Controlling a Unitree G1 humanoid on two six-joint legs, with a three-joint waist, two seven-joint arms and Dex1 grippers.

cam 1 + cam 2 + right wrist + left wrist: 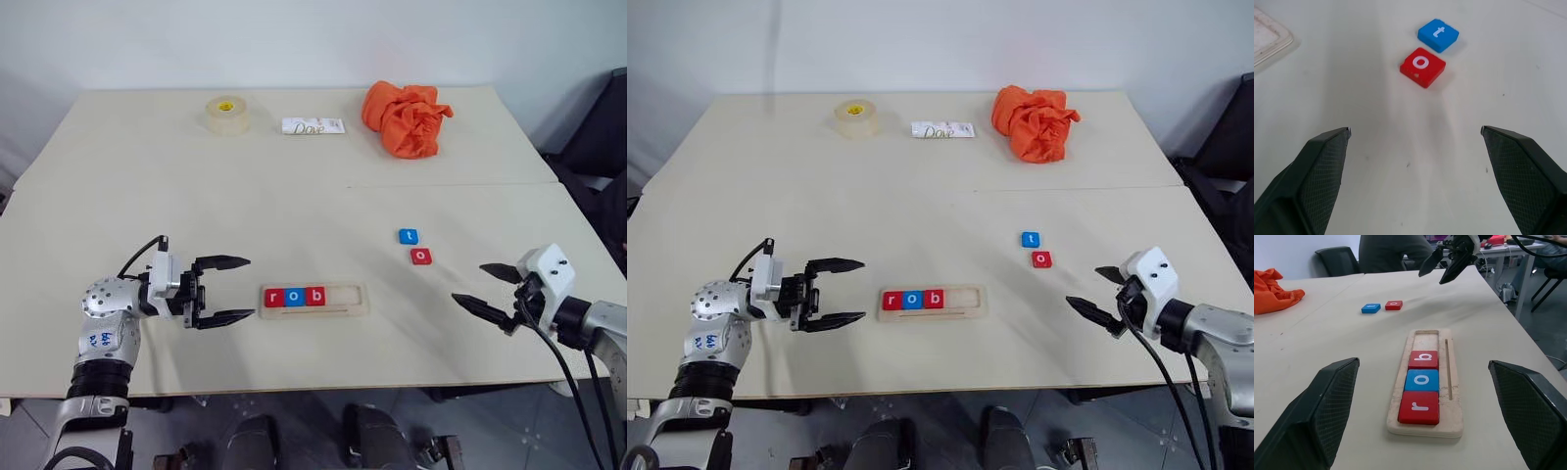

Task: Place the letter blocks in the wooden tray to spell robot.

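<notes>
The wooden tray (314, 300) lies near the table's front edge with three letter blocks in its left part: a red r (273, 298), a blue o (294, 297) and a red b (314, 296). Its right part is bare. To the right and farther back, a blue t block (409, 236) and a red o block (421, 257) lie loose on the table. My left gripper (224, 290) hovers open just left of the tray, pointing at it. At the right front my right gripper (485, 286) is open and holds nothing, a short way from the loose blocks.
Along the far side of the table (147, 196) stand a roll of tape (226, 115), a white Dove bar (313, 126) and a crumpled orange cloth (405, 117). The left wrist view shows chairs and a seated person (1396, 252) beyond the table's right end.
</notes>
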